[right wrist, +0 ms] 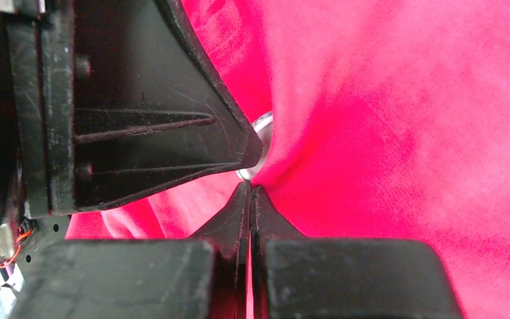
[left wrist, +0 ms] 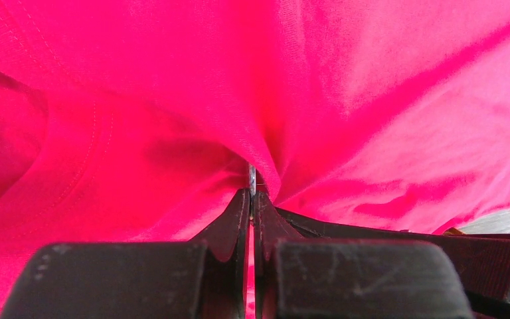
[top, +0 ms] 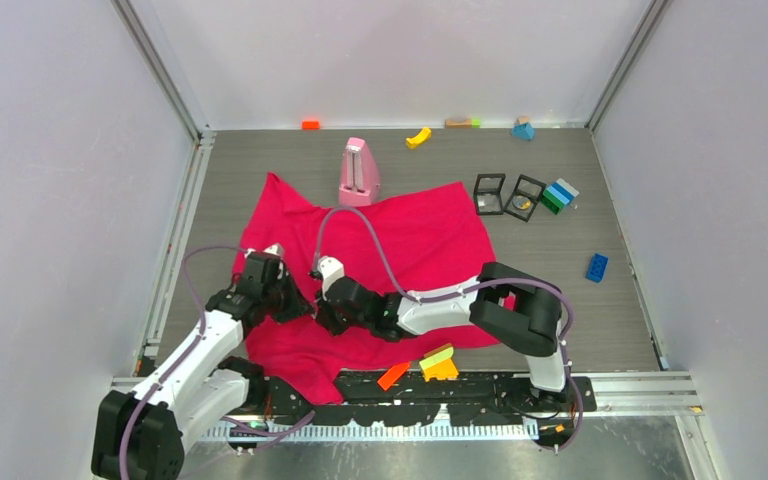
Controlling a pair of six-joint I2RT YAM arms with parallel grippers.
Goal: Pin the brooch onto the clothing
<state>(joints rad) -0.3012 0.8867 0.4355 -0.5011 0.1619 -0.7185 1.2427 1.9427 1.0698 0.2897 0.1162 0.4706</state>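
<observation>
Pincers, one tight on brooch, one on clothing

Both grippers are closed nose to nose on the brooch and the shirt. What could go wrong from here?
1. The left gripper grips just a thin metal edge of the brooch; it could slip out and get lost in the folds.
2. The clothing is puckered tightly around both tips, so pulling away might drag or snag it.
3. The right gripper is shut right beside the left one; any sideways move could knock the brooch loose.
</observation>
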